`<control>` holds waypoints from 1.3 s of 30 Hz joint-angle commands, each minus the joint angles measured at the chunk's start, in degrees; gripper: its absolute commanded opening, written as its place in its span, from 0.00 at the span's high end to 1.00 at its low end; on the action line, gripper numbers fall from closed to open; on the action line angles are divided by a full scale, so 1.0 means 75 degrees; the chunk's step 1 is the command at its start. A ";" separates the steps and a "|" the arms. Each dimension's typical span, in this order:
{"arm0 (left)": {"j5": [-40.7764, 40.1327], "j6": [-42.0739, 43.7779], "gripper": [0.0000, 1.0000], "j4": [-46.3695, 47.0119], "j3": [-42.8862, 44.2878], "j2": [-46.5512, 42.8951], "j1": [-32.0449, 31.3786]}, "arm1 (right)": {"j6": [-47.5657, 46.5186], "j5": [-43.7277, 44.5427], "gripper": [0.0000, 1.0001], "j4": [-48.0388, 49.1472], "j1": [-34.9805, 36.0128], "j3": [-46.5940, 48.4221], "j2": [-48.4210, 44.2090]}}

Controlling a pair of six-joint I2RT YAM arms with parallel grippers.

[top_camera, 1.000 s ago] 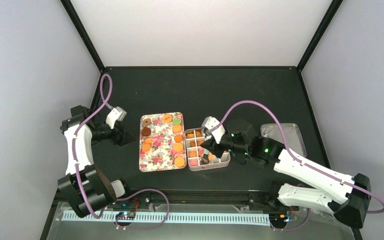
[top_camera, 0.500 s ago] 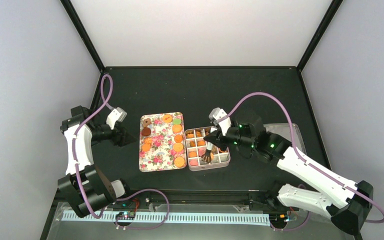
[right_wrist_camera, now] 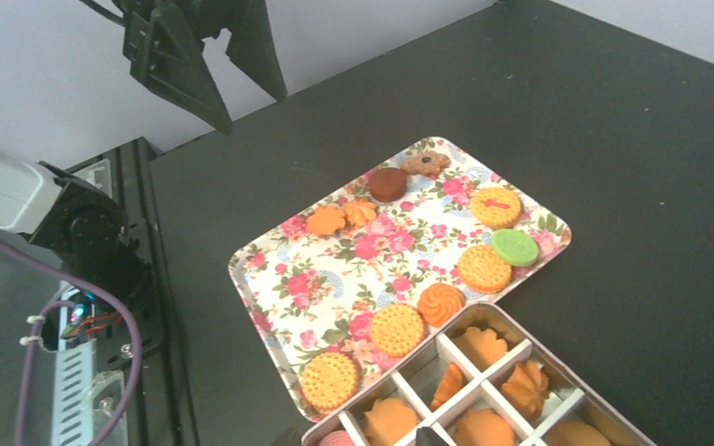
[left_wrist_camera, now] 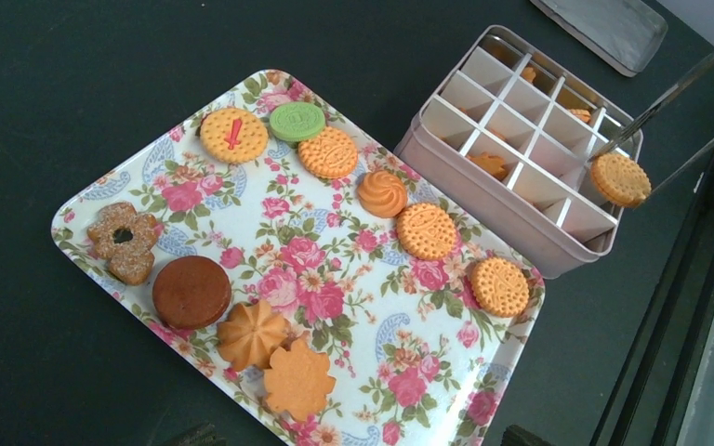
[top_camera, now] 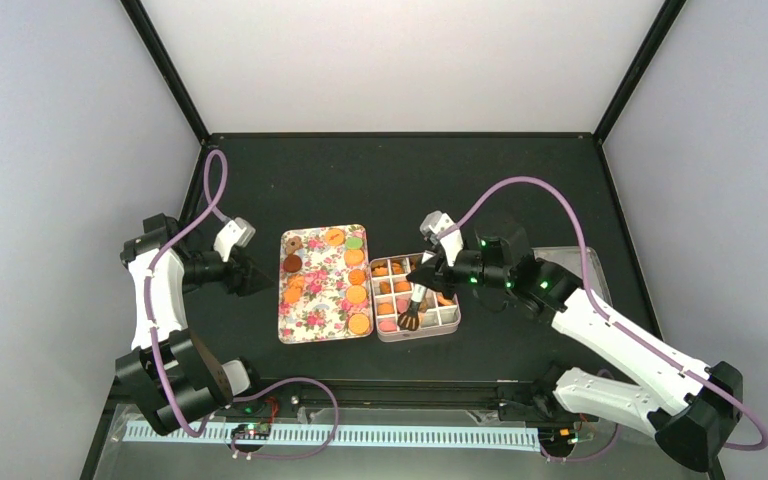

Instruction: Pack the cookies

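Several cookies (left_wrist_camera: 427,230) lie on the flower-patterned tray (top_camera: 318,300), mostly orange, with one green (left_wrist_camera: 297,121) and two brown (left_wrist_camera: 191,291). More cookies (right_wrist_camera: 482,346) fill cells of the divided box (top_camera: 447,320) right of the tray. My right gripper (top_camera: 432,270) is shut on metal tongs (left_wrist_camera: 669,93). The tongs pinch a round orange cookie (left_wrist_camera: 620,179) above the box's near corner. My left gripper (top_camera: 248,273) hangs open left of the tray, holding nothing; only its dark fingertips (left_wrist_camera: 191,436) show at the frame's bottom.
The box's lid (top_camera: 585,268) lies flat on the black table to the right of the box, partly under my right arm. Black frame posts and white walls border the table. A cable strip runs along the near edge.
My right wrist has turned a little, and the tongs now hang down over the near part of the box. The left arm has not moved.
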 commanded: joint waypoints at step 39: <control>0.0594 -0.0881 0.21 0.1060 -0.0673 -0.0675 -0.3441 | 0.0144 0.0214 0.87 0.0141 -0.0042 0.1259 0.0810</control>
